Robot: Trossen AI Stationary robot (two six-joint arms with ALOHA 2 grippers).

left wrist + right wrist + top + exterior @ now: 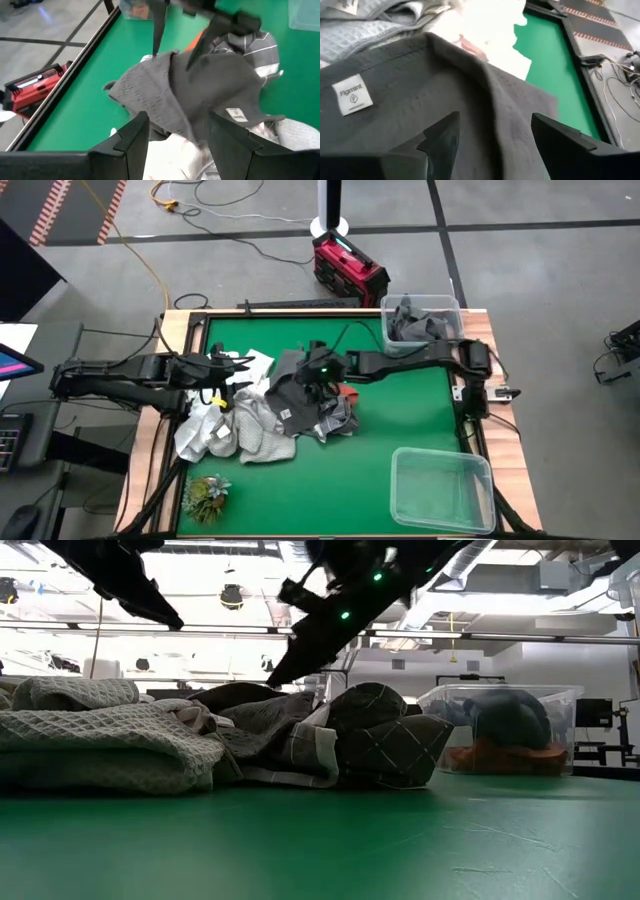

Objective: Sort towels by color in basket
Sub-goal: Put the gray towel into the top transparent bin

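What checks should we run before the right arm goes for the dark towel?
1. Right gripper open: ok, fingers spread wide over the pile.
2. Dark towel under its jaws: ok, the cloth lies right below them, not yet pinched.
3. Single layer to grab: cannot tell, the towel drapes over pale towels and a checked one.
4. Left gripper clear of the pick: not ok, it is open and close to the same towel.
5. Grey bin reachable: ok, it sits at the table's far right corner with grey cloth inside.
6. Empty bin unobstructed: ok.
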